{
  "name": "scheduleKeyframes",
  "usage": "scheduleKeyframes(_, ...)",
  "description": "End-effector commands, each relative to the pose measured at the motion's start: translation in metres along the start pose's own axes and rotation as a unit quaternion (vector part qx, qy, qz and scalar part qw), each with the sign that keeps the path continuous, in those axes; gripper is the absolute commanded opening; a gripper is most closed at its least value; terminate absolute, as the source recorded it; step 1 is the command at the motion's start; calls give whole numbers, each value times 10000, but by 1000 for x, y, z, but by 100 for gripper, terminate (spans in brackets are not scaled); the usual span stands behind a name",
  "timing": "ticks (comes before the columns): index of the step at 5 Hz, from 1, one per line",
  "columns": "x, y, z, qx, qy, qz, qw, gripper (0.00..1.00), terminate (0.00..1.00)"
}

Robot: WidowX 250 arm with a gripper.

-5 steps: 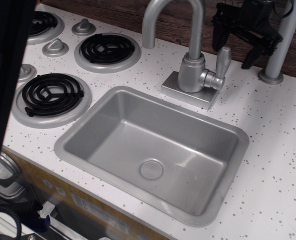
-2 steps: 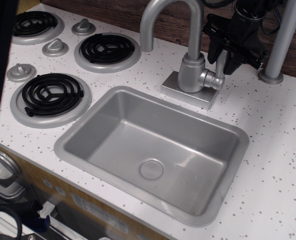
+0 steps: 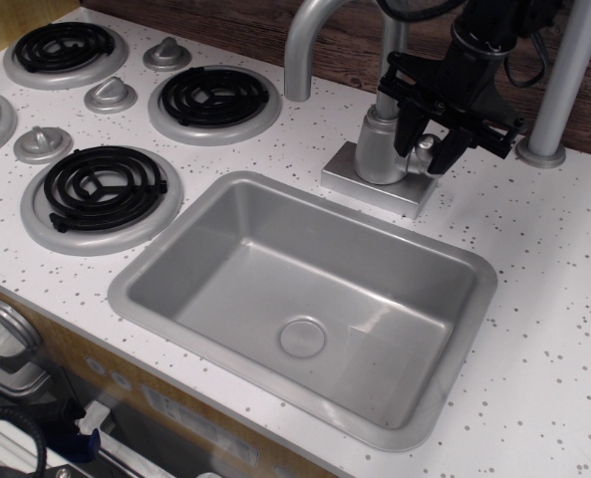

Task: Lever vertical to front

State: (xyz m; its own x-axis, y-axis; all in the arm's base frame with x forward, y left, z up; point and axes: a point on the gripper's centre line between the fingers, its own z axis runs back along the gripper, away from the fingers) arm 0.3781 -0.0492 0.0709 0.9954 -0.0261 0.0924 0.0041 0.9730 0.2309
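The silver-grey lever (image 3: 426,146) sits on the right side of the tap body (image 3: 375,149), behind the sink. Only its stub and lower part show; the paddle is hidden behind my gripper. My black gripper (image 3: 431,151) comes down from the top right and is directly over the lever. Its fingers (image 3: 409,131) stand apart, one on each side of the lever's base. I cannot tell whether they touch it. The tall curved spout (image 3: 310,40) rises to the left of the tap.
The grey sink (image 3: 136,289) fills the middle of the white speckled counter. Black stove burners (image 3: 101,186) and small grey knobs (image 3: 110,94) are at the left. A grey upright post (image 3: 559,90) stands right of the gripper, against a wooden back wall (image 3: 345,45).
My gripper has moved left and down from the back right onto the lever, covering its paddle. The dark shape at the left edge has gone from view.
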Motion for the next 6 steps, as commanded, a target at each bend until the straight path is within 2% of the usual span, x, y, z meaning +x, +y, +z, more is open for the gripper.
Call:
scheduleKeyframes(1,1,18,7,-372,-100,169,9991,0,0)
scheduleKeyframes(3,7,12,-18,-660,-77,64,9978,0,0)
scheduleKeyframes(4,5,10,-22,-702,-100,96,9974,0,0)
scheduleKeyframes(5,0,10,-11,-628,-150,125,9978,100,0)
scheduleKeyframes(6,-14,13,17,-330,-179,288,9989,100,0)
